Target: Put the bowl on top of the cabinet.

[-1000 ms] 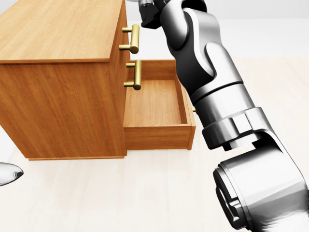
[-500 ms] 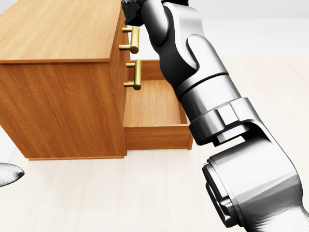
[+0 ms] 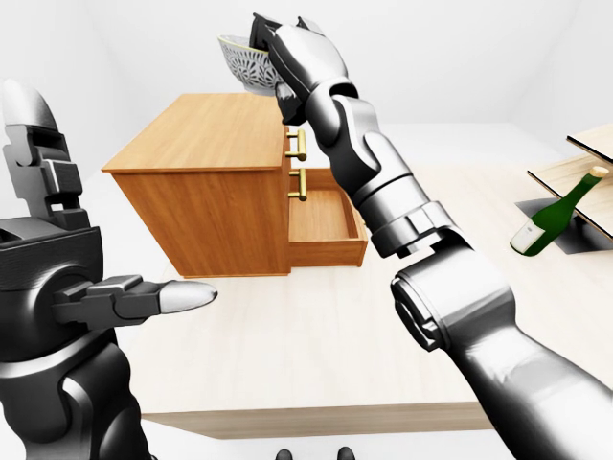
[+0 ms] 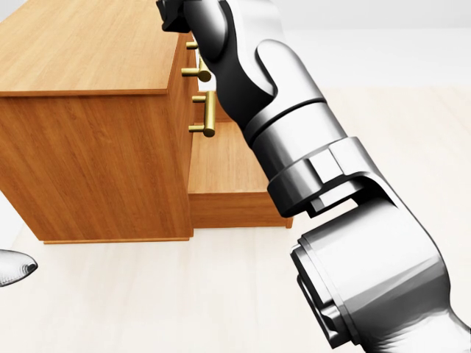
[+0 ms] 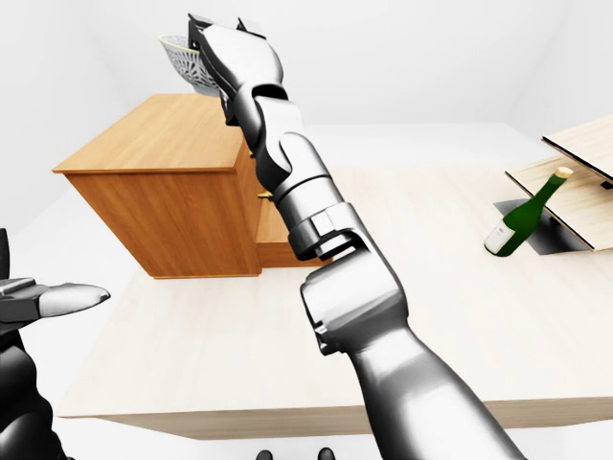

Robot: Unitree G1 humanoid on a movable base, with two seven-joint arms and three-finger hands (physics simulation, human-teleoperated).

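A white bowl (image 3: 241, 63) with a grey pattern hangs tilted in the air above the right edge of the wooden cabinet's top (image 3: 206, 134). My right hand (image 3: 266, 46) is shut on the bowl's rim, with the arm reaching up across the cabinet's drawer side. In the head view only the arm (image 4: 280, 110) shows; the bowl is out of frame. The cabinet's bottom drawer (image 3: 321, 216) stands pulled out and empty. My left hand (image 3: 163, 297) hovers low at the left with fingers stretched out, holding nothing.
Two brass handles (image 3: 299, 163) stick out from the upper drawers. A green bottle (image 3: 551, 216) leans at the far right beside slanted wooden panels (image 3: 579, 172). The light table's near edge (image 3: 316, 420) runs along the bottom.
My right arm has swung left in the head view, moving the hand from beside the drawers to over the cabinet's top edge. The cabinet and left hand have not moved.
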